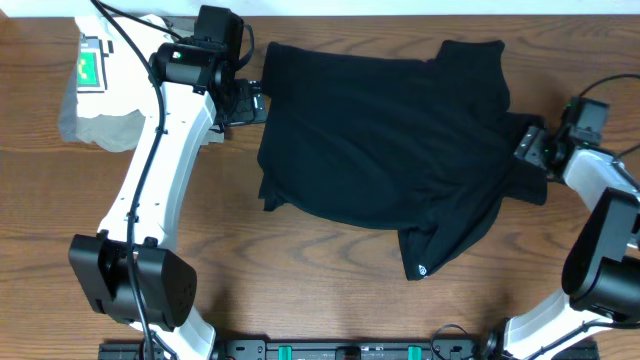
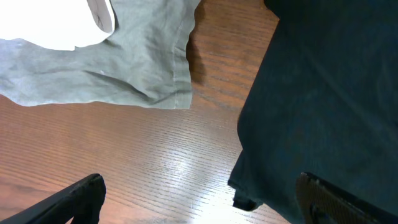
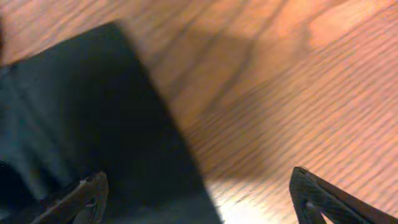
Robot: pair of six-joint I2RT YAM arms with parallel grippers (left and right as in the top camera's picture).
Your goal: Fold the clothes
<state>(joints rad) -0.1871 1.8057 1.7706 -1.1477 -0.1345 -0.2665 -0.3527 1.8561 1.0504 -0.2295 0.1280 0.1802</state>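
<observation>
Overhead view is showing the black T-shirt [image 1: 390,130] lying spread and rumpled across the middle of the wooden table [image 1: 300,290], with its small white logo [image 1: 421,268] sitting at the shirt's near corner. The left gripper [image 1: 250,103] is hovering at the shirt's left edge, toward its far corner. The right gripper [image 1: 530,148] is hovering at the shirt's right edge, over a flap of the black cloth. Well to the left of the shirt, a grey garment [image 1: 100,125] is lying under part of a white garment [image 1: 125,55] that is carrying a green tag [image 1: 91,68].

In the left wrist view, the left gripper [image 2: 199,196] is standing spread wide and gripping nothing. One of its fingers [image 2: 336,199] is hanging over the shirt [image 2: 323,93], the other over bare wood beside the shirt's edge. The grey garment [image 2: 112,68] is lying apart from the shirt, with a strip of wood showing between them.

In the blurred right wrist view, the right gripper [image 3: 196,196] is likewise standing wide apart and empty, with the shirt [image 3: 81,106] lying below one finger and bare wood below the other.
</observation>
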